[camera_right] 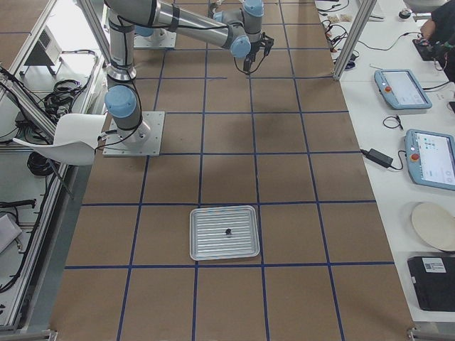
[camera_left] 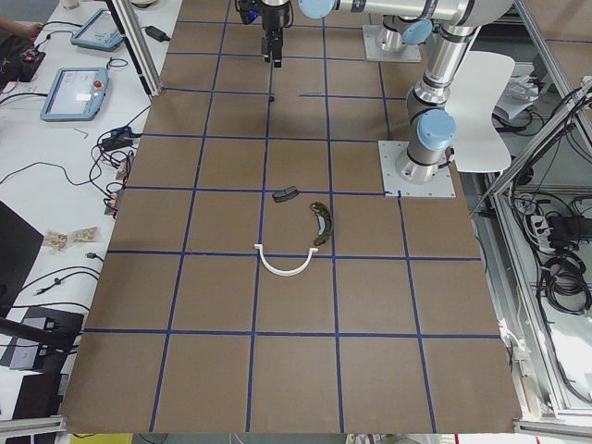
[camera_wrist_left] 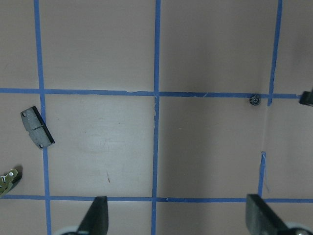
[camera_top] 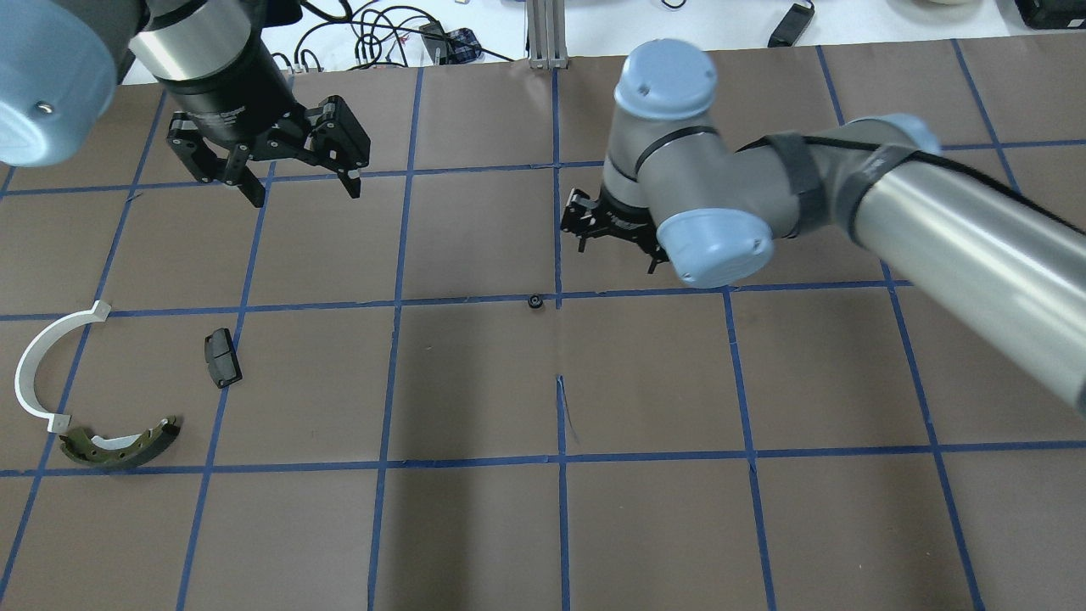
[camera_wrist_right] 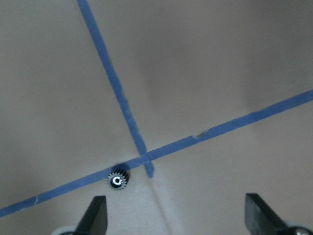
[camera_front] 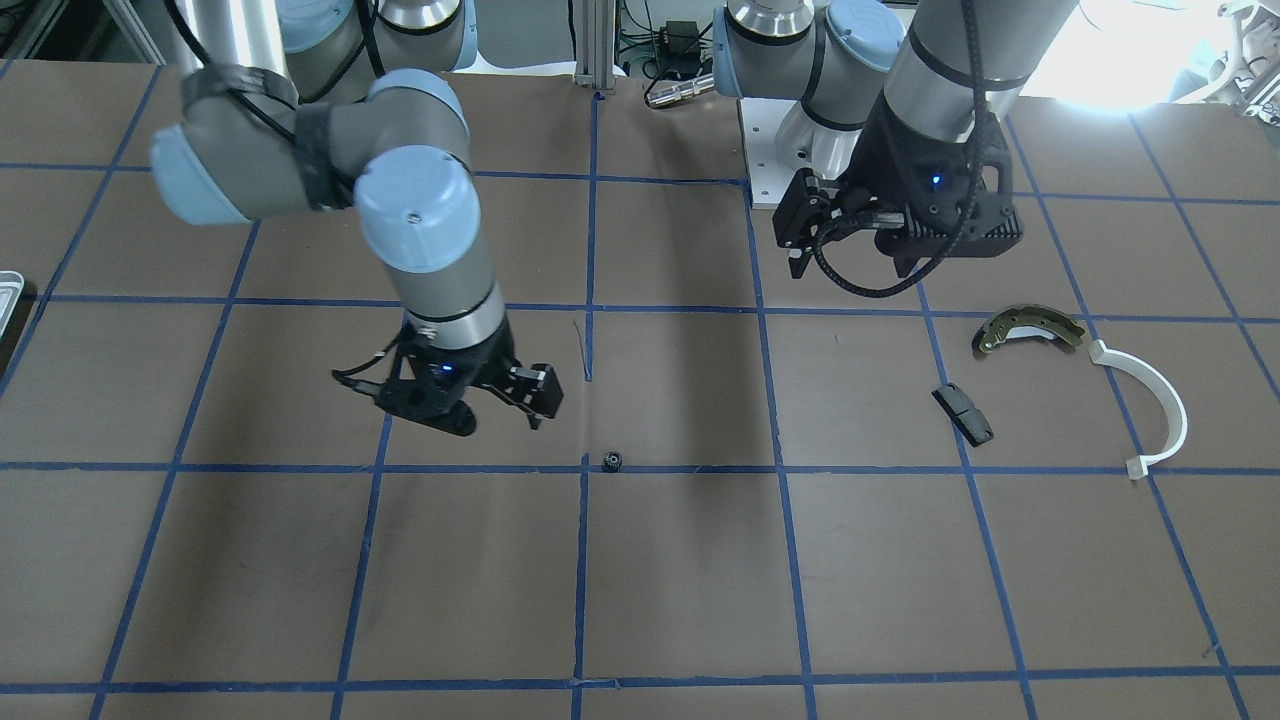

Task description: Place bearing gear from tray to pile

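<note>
Brown paper ruled into squares by blue tape covers the table (camera_top: 475, 526). Toward the table's right end the ribbed grey-white tray (camera_right: 213, 245) lies flat, with 1 small dark part (camera_right: 228, 231) at its middle, too small to identify. The right gripper (camera_top: 612, 236) hangs above the table's centre, its 2 fingers spread wide and holding nothing. The left gripper (camera_top: 304, 191) hangs off to the left, likewise wide open and empty. Toward the left end the pile (camera_front: 1030, 322) lies loose: a white half-ring (camera_top: 20, 378), a rusty brake shoe (camera_top: 127, 452) just beside 1 of its ends, and a black pad (camera_top: 222, 357) a little apart on the right. The bearing gear (camera_top: 535, 301) sits on the bare paper at a tape crossing near the centre, out of the tray and well apart from the pile. In the right wrist view it lies just beyond 1 fingertip (camera_wrist_right: 98, 215), not between the 2. It lies flat with its bore pointing up; being round, it shows no long axis.
</note>
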`<action>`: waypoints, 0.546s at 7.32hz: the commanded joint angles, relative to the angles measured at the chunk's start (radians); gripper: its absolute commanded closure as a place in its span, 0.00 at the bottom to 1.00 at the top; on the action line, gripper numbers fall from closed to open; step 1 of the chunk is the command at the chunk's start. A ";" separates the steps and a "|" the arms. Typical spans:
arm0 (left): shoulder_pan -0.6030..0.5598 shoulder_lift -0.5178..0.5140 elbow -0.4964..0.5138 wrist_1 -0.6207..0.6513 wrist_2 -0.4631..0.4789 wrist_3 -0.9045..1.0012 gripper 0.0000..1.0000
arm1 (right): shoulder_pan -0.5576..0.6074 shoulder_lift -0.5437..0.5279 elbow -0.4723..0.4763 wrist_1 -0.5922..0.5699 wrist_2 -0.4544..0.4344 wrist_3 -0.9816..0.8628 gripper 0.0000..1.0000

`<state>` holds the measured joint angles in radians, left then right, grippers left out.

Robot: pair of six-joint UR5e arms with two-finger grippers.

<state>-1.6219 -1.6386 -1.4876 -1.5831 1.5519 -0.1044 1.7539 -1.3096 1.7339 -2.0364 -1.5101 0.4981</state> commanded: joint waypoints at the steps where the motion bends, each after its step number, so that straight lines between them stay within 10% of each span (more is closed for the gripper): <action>1: -0.116 -0.116 -0.008 0.129 -0.003 -0.156 0.00 | -0.214 -0.144 0.003 0.198 -0.066 -0.336 0.04; 4: -0.214 -0.337 -0.052 0.370 -0.004 -0.144 0.00 | -0.542 -0.210 0.003 0.274 -0.128 -0.849 0.07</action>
<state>-1.7936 -1.8869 -1.5235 -1.3082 1.5481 -0.2626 1.3592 -1.4983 1.7364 -1.7749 -1.6057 -0.1348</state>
